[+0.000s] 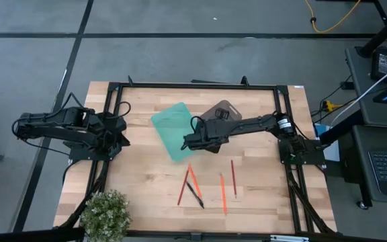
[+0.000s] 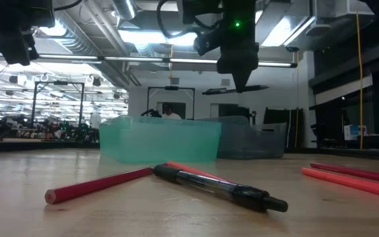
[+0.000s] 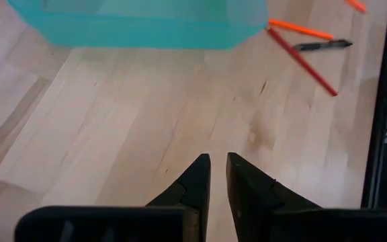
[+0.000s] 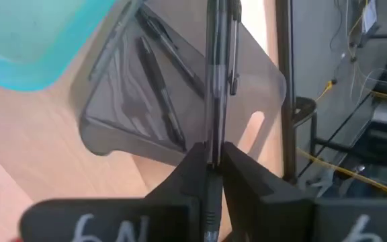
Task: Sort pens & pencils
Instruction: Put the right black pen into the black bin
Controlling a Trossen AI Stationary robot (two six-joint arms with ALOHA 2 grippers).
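Observation:
My right gripper (image 1: 188,142) hovers near the teal bin's (image 1: 172,129) near corner, shut on a black pen (image 4: 215,74). Ahead of it, the smoky grey bin (image 4: 180,101) holds two more black pens (image 4: 154,81). On the wood in front lie several orange-red pencils (image 1: 223,192), flat on their sides, and one black pen (image 1: 195,194), which rests across a pencil (image 2: 101,184) in the low view. My left gripper (image 3: 218,167) waits shut over bare wood at the table's left side (image 1: 121,138). My right gripper pinches the black pen's barrel (image 4: 213,144) between its two fingertips (image 4: 195,165), coming from above. The pen is lifted clear and hangs about level under the gripper (image 2: 237,89). Its clip end (image 4: 234,67) points toward the grey bin.
A black metal frame (image 1: 284,128) borders the wooden table. A small potted plant (image 1: 106,214) stands at the near left corner. Bare wood lies between the left gripper and the teal bin. A person shows far off in the room behind the bins (image 2: 170,112).

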